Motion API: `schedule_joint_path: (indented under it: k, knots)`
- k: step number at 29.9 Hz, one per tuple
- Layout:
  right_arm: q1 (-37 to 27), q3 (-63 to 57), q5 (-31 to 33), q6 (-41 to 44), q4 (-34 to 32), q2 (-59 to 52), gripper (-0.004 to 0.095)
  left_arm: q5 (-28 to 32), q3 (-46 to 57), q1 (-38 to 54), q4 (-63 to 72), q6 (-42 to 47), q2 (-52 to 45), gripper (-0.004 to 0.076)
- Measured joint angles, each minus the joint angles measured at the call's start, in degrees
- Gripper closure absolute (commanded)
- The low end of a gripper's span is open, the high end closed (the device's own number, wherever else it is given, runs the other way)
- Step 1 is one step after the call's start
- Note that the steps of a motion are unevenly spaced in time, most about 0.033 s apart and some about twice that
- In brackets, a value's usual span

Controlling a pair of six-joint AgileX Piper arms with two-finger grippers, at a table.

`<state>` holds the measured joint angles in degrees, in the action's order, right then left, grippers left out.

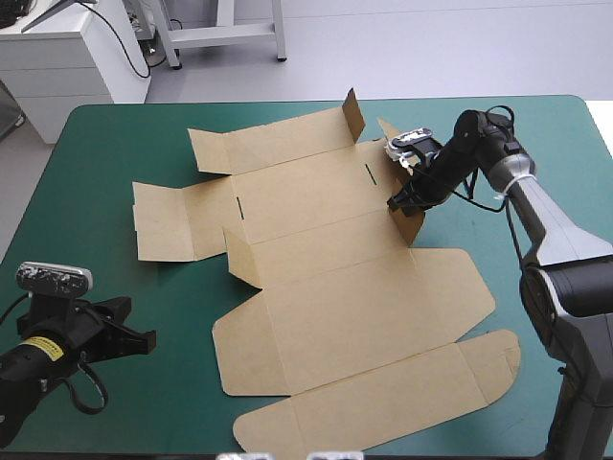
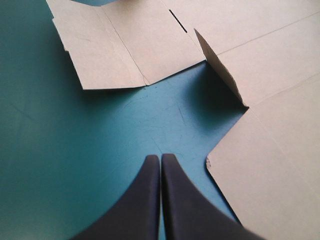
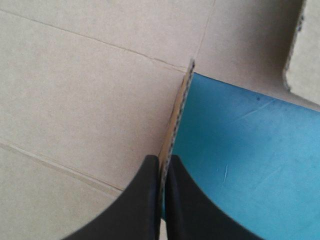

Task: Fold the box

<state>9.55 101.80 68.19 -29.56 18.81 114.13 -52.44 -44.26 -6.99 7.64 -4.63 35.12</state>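
The box (image 1: 326,287) is a cut sheet of brown board lying mostly flat across the middle of the counter (image 1: 115,144), reaching from its far half down almost to its near edge. Its face is plain board crossed by score lines, with two short dark slots (image 1: 239,206) cut into the middle panel. A far flap (image 1: 354,115) stands nearly upright at the sheet's far edge. A small flap (image 1: 239,254) on the left side is tilted up, and the left wrist view shows it casting a shadow on the teal-green cover (image 2: 75,150). The long rounded tuck flap (image 1: 383,402) lies flat nearest the counter's near edge.

On the box's right side a side flap (image 1: 410,218) is raised off the counter. The right tool (image 1: 402,203) is clamped on it. In the right wrist view the flap's corrugated edge (image 3: 180,110) runs between the tips of the right tool (image 3: 162,161), with board on one side and bare cover on the other.

The left tool (image 1: 144,340) is over bare cover near the counter's near left corner, just beside the box's left edge and apart from it. Its black fingers (image 2: 145,200) are pressed together with nothing between them. A yellow label (image 1: 38,347) sits on the left arm; its writing is too small to read.
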Motion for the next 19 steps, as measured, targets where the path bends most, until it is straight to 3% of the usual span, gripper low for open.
schedule_joint_path:
  k: [8, 19]
  knots:
    - [7.0, 1.7, -3.6, -7.9, -12.3, 0.2, 0.0928, 0.0, 0.0, 0.0, 0.1, 0.0, 0.0, 0.0731]
    - [13.5, 10.6, -3.3, -22.1, -13.5, 3.4, 0.0927, -2.2, 0.0, 0.0, 0.1, 0.0, 0.0, 0.0731]
